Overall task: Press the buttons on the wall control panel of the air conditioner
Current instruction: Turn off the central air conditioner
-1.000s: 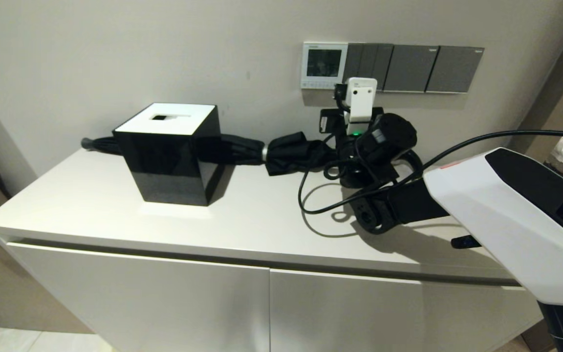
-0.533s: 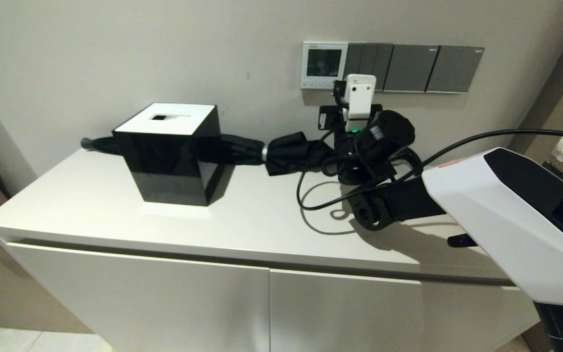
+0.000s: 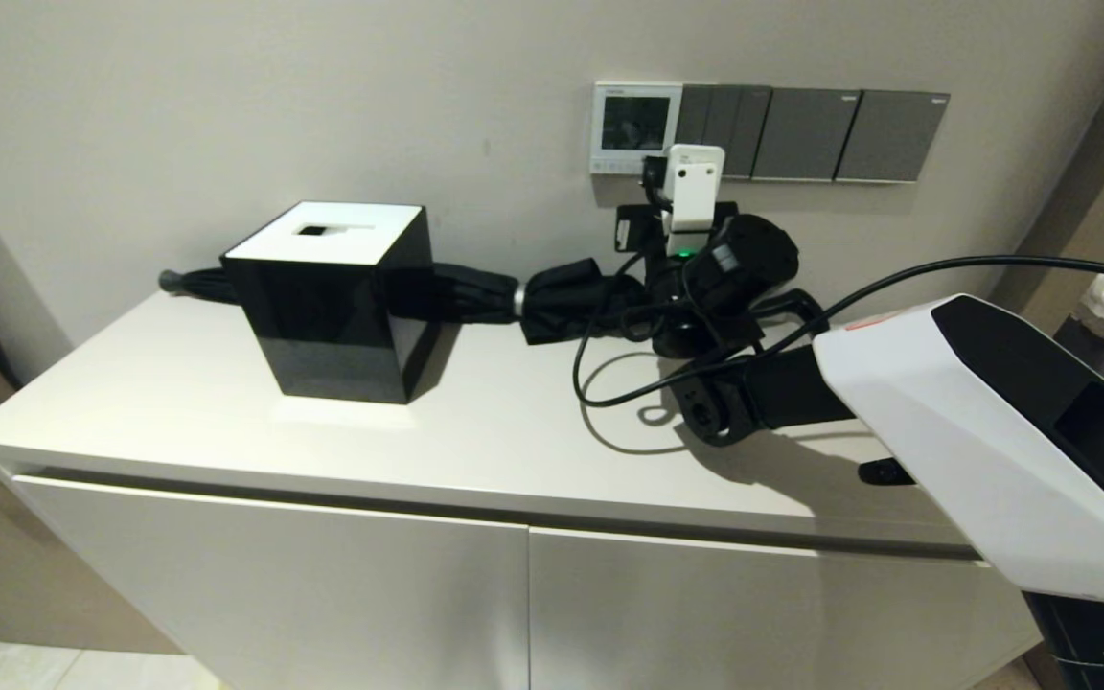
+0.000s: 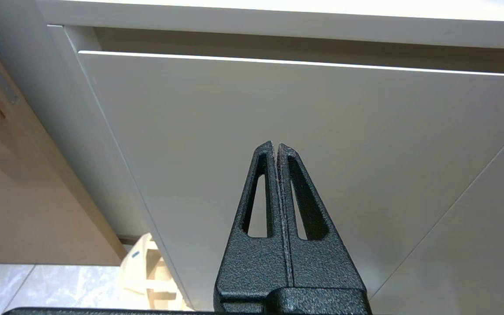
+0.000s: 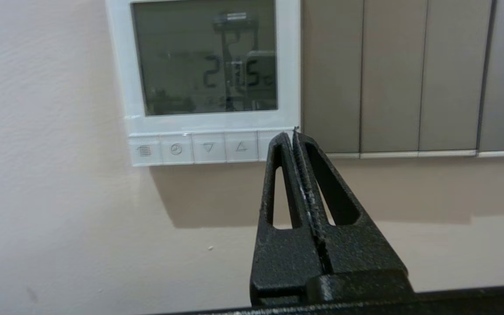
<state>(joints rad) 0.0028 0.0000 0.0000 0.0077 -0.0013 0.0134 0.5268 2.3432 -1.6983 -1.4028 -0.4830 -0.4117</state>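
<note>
The white-framed control panel [image 3: 635, 126] hangs on the wall above the cabinet; in the right wrist view [image 5: 204, 65] its dull screen shows faint digits. The buttons [image 5: 193, 148] form a row along its bottom edge [image 3: 616, 166]. My right gripper [image 5: 292, 134] is shut and empty, its tips in front of the rightmost key, which they partly hide. In the head view the wrist camera hides the fingers. My left gripper [image 4: 276, 148] is shut and empty, parked low before the cabinet door.
Dark grey switch plates [image 3: 806, 134] sit right of the panel. On the white cabinet top [image 3: 475, 422] stand a black tissue box [image 3: 332, 297] and a folded black umbrella [image 3: 552, 297] along the wall. A black cable [image 3: 609, 383] loops under my right arm.
My right arm has moved up and to the left, bringing the gripper closer to the panel's bottom right corner. The left arm has not moved.
</note>
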